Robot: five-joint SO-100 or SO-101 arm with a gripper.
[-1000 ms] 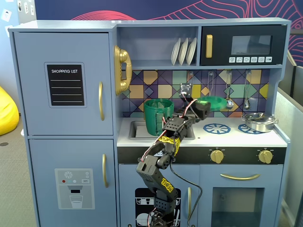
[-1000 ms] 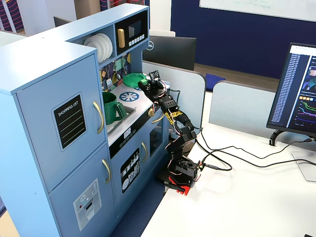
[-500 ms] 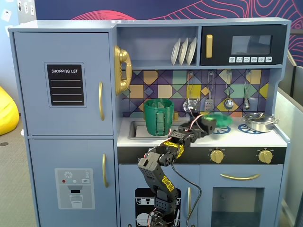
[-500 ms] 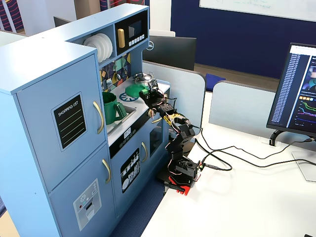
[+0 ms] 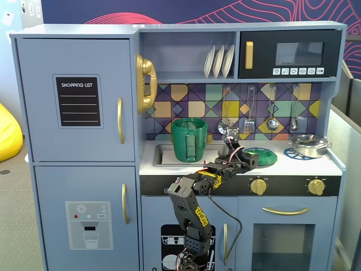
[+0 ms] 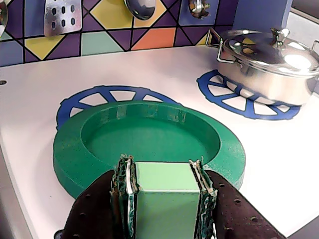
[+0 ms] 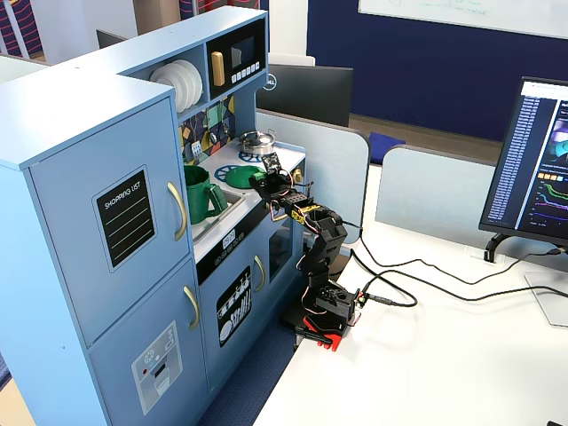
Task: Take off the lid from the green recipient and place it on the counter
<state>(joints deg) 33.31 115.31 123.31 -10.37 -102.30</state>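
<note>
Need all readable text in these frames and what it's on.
"SHOPPING LIST": black chalkboard panel on the upper cabinet door, legible in both fixed views.
Microwave button icons: too small to read.
Ice dispenser panel markings: too small.
Yellow label on the robot arm: blurred.
Monitor screen text: too small.
Wrist view: no text.

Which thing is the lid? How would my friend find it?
Look at the white counter of the blue-grey toy kitchen. Between the tall dark green plastic bucket in the sink and the small silver pot lies the flat round green plastic lid, on a blue printed ring. It alone is flat and green.
</note>
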